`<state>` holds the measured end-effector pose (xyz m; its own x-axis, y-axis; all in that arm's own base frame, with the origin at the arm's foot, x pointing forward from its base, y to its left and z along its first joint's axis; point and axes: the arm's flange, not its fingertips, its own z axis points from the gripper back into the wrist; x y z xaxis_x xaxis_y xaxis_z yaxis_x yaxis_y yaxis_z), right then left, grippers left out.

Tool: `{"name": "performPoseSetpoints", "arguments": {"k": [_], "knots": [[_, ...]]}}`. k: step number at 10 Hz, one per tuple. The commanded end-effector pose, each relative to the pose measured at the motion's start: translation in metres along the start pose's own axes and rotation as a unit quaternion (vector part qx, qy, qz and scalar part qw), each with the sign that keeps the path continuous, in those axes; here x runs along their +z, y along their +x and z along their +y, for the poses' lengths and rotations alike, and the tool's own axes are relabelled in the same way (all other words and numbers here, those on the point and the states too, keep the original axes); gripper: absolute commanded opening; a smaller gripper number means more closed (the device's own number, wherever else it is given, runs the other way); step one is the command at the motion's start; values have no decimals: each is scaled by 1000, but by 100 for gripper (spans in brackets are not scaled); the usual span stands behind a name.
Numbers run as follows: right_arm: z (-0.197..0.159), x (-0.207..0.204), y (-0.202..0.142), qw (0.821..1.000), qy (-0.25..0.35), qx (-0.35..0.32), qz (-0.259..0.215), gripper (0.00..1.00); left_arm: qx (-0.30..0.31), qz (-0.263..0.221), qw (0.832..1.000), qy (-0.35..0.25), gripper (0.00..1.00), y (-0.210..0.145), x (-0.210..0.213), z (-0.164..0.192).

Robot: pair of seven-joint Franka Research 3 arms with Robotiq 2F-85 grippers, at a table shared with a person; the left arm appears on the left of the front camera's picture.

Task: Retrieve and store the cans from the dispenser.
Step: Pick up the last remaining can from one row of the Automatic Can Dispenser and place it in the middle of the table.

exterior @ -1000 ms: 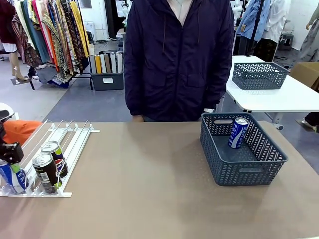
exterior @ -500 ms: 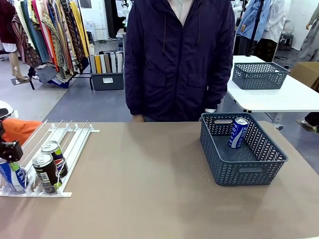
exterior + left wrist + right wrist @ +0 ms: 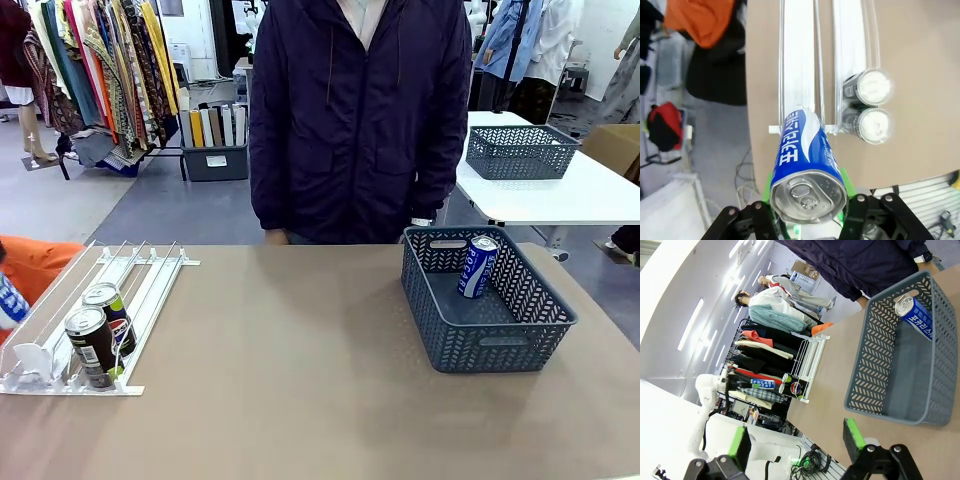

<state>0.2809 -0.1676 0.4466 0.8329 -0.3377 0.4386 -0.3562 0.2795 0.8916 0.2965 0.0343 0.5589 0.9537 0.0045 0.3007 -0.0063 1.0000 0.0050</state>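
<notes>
1. Your left gripper (image 3: 807, 192) has lifted the blue-and-white aluminium can (image 3: 804, 145) clear of the white-and-clear plastic railed dispenser (image 3: 798, 65); it pinches the can by its sides, leaving that lane bare
2. Two dark cans (image 3: 92, 335) wait in the next lane
3. Your right gripper (image 3: 796, 440) hangs spread, empty
4. The dark grey mesh basket (image 3: 520, 345) holds one blue can (image 3: 478, 266); bare table (image 3: 300, 380) lies between, nothing blocking

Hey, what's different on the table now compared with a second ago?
The left hand lifted the blue-and-white can up out of the dispenser at its near end and now holds it clamped above it. The two dark cans in the dispenser, the basket with its blue can, and the person stayed put.
</notes>
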Motion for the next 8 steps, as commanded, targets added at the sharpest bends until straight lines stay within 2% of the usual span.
{"name": "performPoseSetpoints", "arguments": {"k": [1,2,3,4,8], "knots": [[3,-2,5,1000,11,2,-11,100,-1,-40,999,-24,0,-6,15,11],[3,-2,5,1000,11,2,-11,100,9,-44,998,-35,0,-9,15,16],[3,-2,5,1000,11,2,-11,100,23,-39,999,11,0,-11,7,25],[3,-2,5,1000,11,2,-11,100,6,-38,999,-13,0,-9,28,9],[3,-2,5,1000,11,2,-11,100,9,-34,999,-11,0,-11,21,12]]}}
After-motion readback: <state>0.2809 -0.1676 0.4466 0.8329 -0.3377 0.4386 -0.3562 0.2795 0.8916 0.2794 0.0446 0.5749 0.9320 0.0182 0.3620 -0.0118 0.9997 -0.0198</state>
